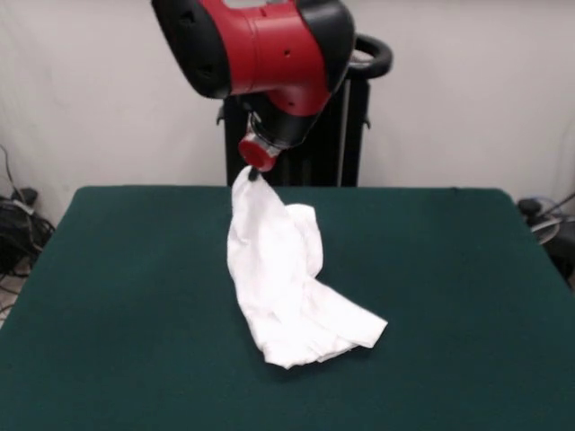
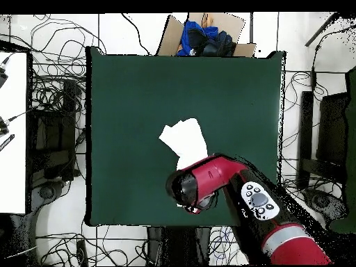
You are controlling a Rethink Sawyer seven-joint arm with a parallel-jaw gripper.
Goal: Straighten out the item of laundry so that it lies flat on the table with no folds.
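The green table (image 1: 108, 296) fills the lower frame. In the centre the white shirt (image 1: 283, 287) hangs in folds from the gripper (image 1: 254, 175) at top centre, which pinches its upper tip; its lower part rests crumpled on the table. No print or writing is readable.

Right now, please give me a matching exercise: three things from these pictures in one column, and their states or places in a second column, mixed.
Things:
1. T-shirt
2. gripper
3. table

States:
A. dark green top, partly covered by white cloth
B. hangs above the table's far side, at the cloth's top end
C. lifted at one end, lower part crumpled on the table

Pairs: 1-C, 2-B, 3-A
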